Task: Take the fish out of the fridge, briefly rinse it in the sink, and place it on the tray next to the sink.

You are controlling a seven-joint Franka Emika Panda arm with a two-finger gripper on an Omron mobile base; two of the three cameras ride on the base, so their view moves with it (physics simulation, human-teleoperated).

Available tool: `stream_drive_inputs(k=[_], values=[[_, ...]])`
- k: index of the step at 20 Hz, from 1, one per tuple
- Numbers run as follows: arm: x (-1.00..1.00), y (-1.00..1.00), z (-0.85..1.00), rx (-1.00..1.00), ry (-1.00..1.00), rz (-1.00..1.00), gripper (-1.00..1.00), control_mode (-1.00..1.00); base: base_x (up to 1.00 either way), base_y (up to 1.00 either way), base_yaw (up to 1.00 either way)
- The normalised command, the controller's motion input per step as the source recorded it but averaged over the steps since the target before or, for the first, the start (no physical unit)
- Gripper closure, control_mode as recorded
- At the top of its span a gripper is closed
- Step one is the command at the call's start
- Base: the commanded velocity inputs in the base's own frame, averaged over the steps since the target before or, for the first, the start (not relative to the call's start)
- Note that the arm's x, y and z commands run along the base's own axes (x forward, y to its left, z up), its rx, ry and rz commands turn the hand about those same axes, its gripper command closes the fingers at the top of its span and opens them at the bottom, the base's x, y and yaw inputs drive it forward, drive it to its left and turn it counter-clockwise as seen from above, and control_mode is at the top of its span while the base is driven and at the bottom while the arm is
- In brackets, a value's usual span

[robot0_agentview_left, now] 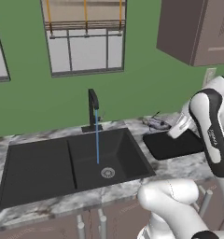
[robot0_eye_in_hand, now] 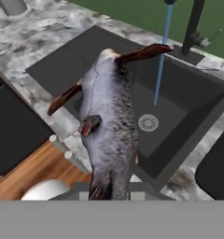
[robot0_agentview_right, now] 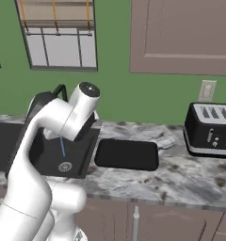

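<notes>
The silvery-grey fish (robot0_eye_in_hand: pixel 109 116) hangs large in front of the hand camera, tail end down, with my gripper (robot0_eye_in_hand: pixel 111 189) shut on its lower end. In the left base view the fish (robot0_agentview_left: pixel 155 123) and gripper (robot0_agentview_left: pixel 164 125) are just right of the black sink (robot0_agentview_left: pixel 39 168), at the back left corner of the black tray (robot0_agentview_left: pixel 172 145). A thin blue stream of water (robot0_agentview_left: pixel 97 135) runs from the black tap (robot0_agentview_left: pixel 93 105) into the right basin, beside the drain (robot0_eye_in_hand: pixel 148 122). The fish is clear of the stream. The fridge is out of view.
A black slotted toaster (robot0_agentview_right: pixel 211 129) stands on the marble counter right of the tray (robot0_agentview_right: pixel 126 154). A wall socket (robot0_agentview_right: pixel 207 91) and upper cabinets are above it. My own forearm (robot0_agentview_right: pixel 72 117) covers part of the sink in the right base view.
</notes>
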Motion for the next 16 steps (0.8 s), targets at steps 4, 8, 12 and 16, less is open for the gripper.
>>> stream_drive_inputs(k=[4, 8, 12, 16], values=[[0.36, 0.38, -0.33, -0.12, 0.22, 0.15, 1.0, -1.0, 0.0, 0.0, 0.0], [0.36, 0.34, -0.32, -0.1, 0.09, 0.11, 1.0, -1.0, 0.0, 0.0, 0.0], [0.38, 0.18, -0.3, -0.01, 0.0, 0.08, 1.0, -1.0, 0.0, 0.0, 0.0], [0.46, 0.12, -0.24, 0.03, -0.02, 0.03, 1.0, -1.0, 0.0, 0.0, 0.0]])
